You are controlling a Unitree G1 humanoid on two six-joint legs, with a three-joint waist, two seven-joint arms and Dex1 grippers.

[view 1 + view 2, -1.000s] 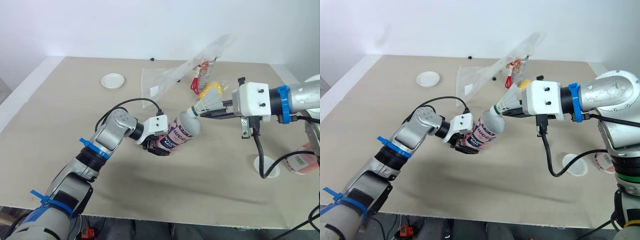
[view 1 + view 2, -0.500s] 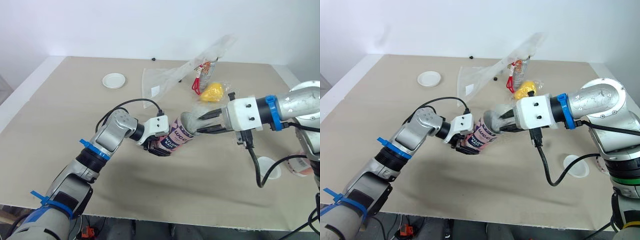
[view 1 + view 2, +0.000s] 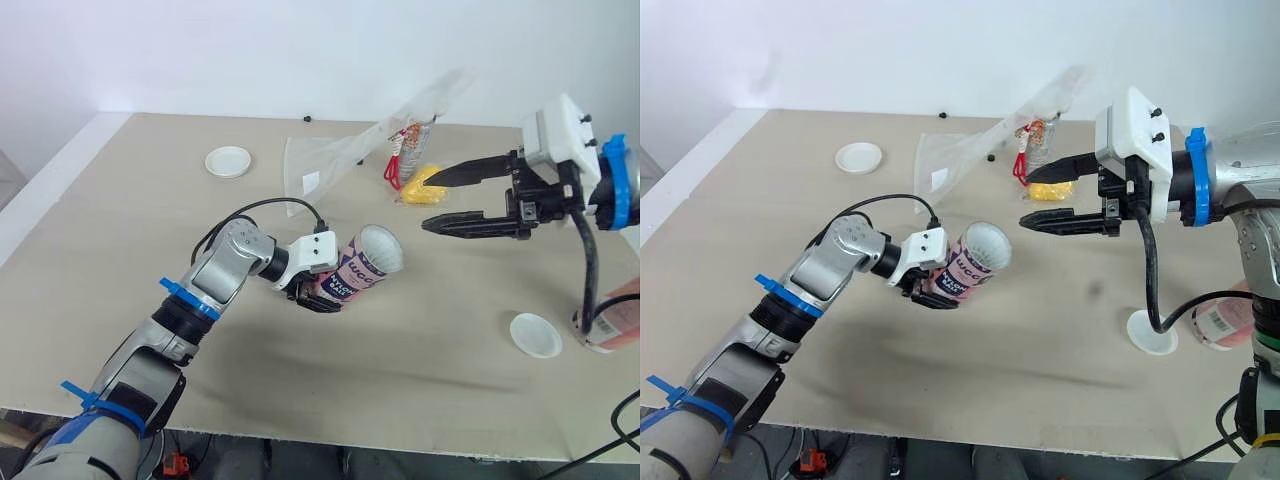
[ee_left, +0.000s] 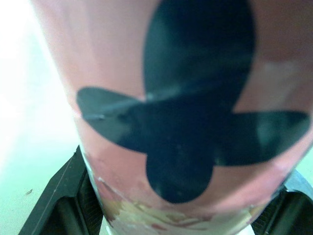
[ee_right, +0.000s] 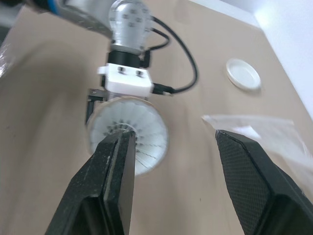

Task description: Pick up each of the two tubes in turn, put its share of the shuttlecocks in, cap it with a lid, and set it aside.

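Observation:
My left gripper (image 3: 316, 290) is shut on a pink tube (image 3: 352, 273), held tilted above the table with its mouth toward the right. A white shuttlecock (image 3: 381, 250) sits inside the mouth, its feathers (image 5: 130, 133) facing outward. The tube's pink wall (image 4: 186, 122) stands close between the left fingers. My right gripper (image 3: 430, 205) hangs open and holds nothing, to the right of the tube and apart from it. Just behind it, a yellow bundle in clear plastic lies on the table. One white lid (image 3: 229, 161) rests at the far left, another (image 3: 536, 335) at the near right.
A second pink tube (image 3: 611, 322) lies at the table's right edge beside the near lid. A crumpled clear plastic bag (image 3: 340, 155) with a red-tagged item (image 3: 400, 152) lies at the back centre. The beige table (image 3: 150, 220) stretches out on the left.
My right gripper carried the white shuttlecock into the tube's mouth, let it go, opened, and drew back up to the right. The left arm held the tube still.

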